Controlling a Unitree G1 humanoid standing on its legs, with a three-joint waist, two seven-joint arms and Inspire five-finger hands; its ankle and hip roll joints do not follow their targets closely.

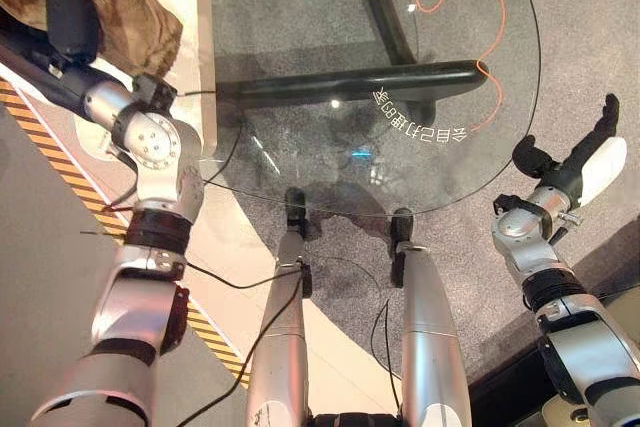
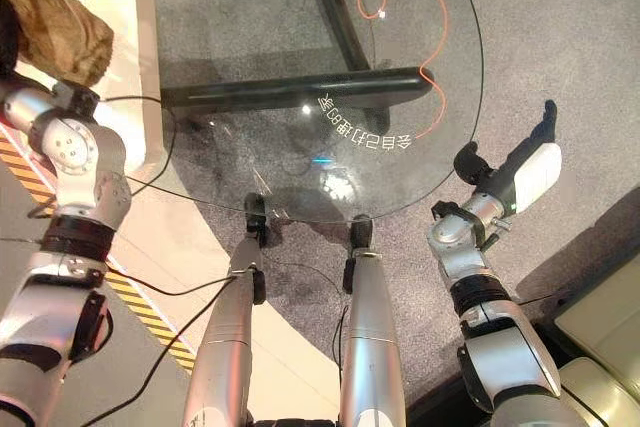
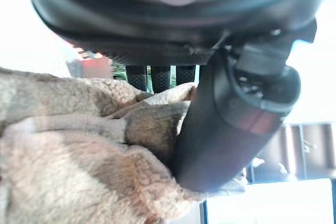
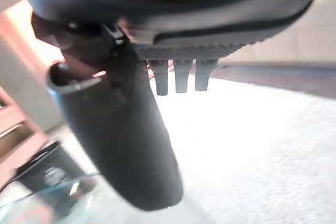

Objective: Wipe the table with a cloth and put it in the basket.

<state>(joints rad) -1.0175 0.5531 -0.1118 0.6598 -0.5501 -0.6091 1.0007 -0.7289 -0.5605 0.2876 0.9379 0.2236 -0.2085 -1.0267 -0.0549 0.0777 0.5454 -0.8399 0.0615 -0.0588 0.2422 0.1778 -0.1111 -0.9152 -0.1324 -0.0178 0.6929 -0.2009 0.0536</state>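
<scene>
Left robot hand clutches the tan cloth, seemingly off-table; right robot hand open, empty.

A tan and brown mottled fleecy cloth was seen at the far left. The table was of clear glass, printed with white characters near its right edge. An orange line was seen on the glass. Yellow-and-black striped tape was laid at the left.

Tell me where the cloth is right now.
The cloth is in the left hand, thumb pinching it, at the eye views' upper left, off the glass table's left edge.
</scene>
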